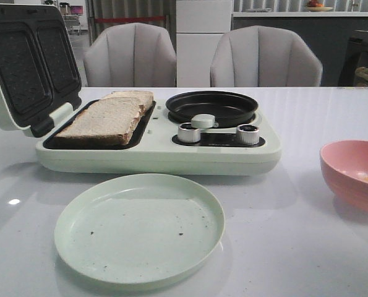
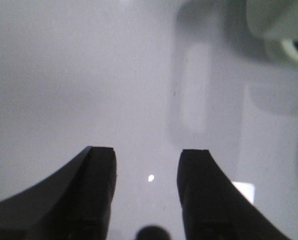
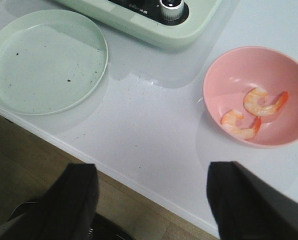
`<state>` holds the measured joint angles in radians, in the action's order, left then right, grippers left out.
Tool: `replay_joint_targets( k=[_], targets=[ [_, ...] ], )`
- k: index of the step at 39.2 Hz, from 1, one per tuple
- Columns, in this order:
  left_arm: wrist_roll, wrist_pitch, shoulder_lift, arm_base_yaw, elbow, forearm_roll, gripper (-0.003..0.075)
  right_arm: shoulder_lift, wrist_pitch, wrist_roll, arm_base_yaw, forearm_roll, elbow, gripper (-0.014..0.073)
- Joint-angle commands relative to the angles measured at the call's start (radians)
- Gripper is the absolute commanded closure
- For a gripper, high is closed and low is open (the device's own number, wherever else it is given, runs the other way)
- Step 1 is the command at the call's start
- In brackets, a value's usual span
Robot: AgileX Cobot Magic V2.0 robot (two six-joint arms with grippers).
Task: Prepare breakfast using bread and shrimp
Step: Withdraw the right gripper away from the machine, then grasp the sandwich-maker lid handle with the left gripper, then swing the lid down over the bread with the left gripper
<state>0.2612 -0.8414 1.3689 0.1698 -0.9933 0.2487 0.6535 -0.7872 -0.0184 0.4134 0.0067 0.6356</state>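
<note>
Two bread slices [image 1: 106,117] lie side by side in the open press of the pale green breakfast maker [image 1: 153,154]. Two orange-pink shrimp [image 3: 261,102] lie in a pink bowl [image 3: 224,75], which also shows at the right in the front view [image 1: 350,170]. My right gripper [image 3: 151,182] is open and empty, above the table's front edge, short of the bowl. My left gripper [image 2: 146,170] is open and empty over bare white table. Neither gripper shows in the front view.
A pale green plate [image 1: 140,226] sits in front of the breakfast maker; it also shows in the right wrist view [image 3: 43,60]. The maker's lid [image 1: 26,62] stands raised at the left. A round black pan [image 1: 211,106] and two knobs [image 1: 188,132] are on its right half.
</note>
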Motion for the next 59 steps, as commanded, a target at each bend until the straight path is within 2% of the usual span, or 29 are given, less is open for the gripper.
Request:
replay_joint_targets(
  k=[1,6,15,28,41,50,59],
  targets=[
    [0.11,0.069,0.023,0.082,-0.091,0.183,0.0436,-0.003,0.068,0.0,-0.002,-0.001,0.026,0.0033],
    [0.168,0.061,0.105,0.136,-0.2,0.276,0.0509,-0.003,0.068,0.0,-0.002,-0.001,0.026,0.0033],
    [0.183,0.032,0.263,0.14,-0.418,0.34,0.0619,-0.003,0.068,0.0,-0.002,-0.001,0.026,0.0033],
    [0.183,-0.056,0.423,0.102,-0.618,0.426,0.0621,-0.003,0.068,0.0,-0.002,-0.001,0.026,0.0033],
    [0.188,-0.108,0.422,0.017,-0.664,0.472,0.0621,-0.003,0.068,0.0,-0.002,-0.001,0.026,0.0033],
    [0.271,-0.142,0.422,-0.028,-0.664,0.612,0.0621,-0.003,0.068,0.0,-0.002,-0.001,0.026,0.0033],
    [0.341,-0.178,0.416,-0.097,-0.659,0.636,0.0621,-0.003,0.068,0.0,-0.002,-0.001,0.026,0.0033]
  ],
)
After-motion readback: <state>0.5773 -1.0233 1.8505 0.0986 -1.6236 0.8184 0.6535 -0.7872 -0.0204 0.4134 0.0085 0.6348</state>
